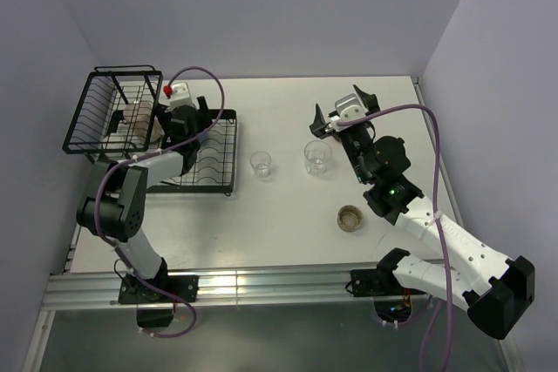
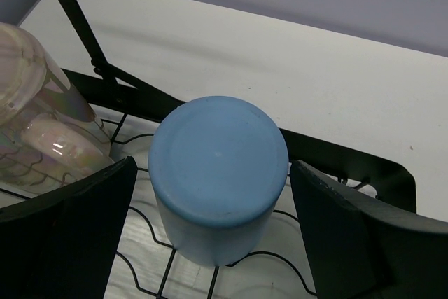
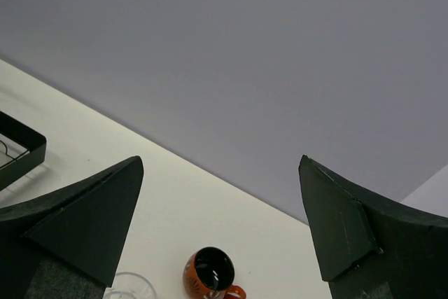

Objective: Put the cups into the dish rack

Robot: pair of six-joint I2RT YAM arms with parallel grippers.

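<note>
In the left wrist view a blue tumbler (image 2: 218,173) stands upside down on the wire tray of the black dish rack (image 2: 350,162). My left gripper (image 2: 213,166) is open around it, with a gap on each side. A pinkish iridescent mug (image 2: 35,124) sits to its left, also seen in the rack's basket (image 1: 135,119). My right gripper (image 3: 221,166) is open and empty, raised above a dark orange cup (image 3: 210,274) and a clear glass rim (image 3: 129,286). Two clear glasses (image 1: 261,164) (image 1: 317,157) and a low brownish cup (image 1: 350,218) stand on the table.
The rack's tall basket (image 1: 105,84) is at the far left and its flat tray (image 1: 218,158) lies beside it. The left gripper (image 1: 179,124) hangs over the tray; the right gripper (image 1: 336,119) is mid-table. Walls close the back and right sides.
</note>
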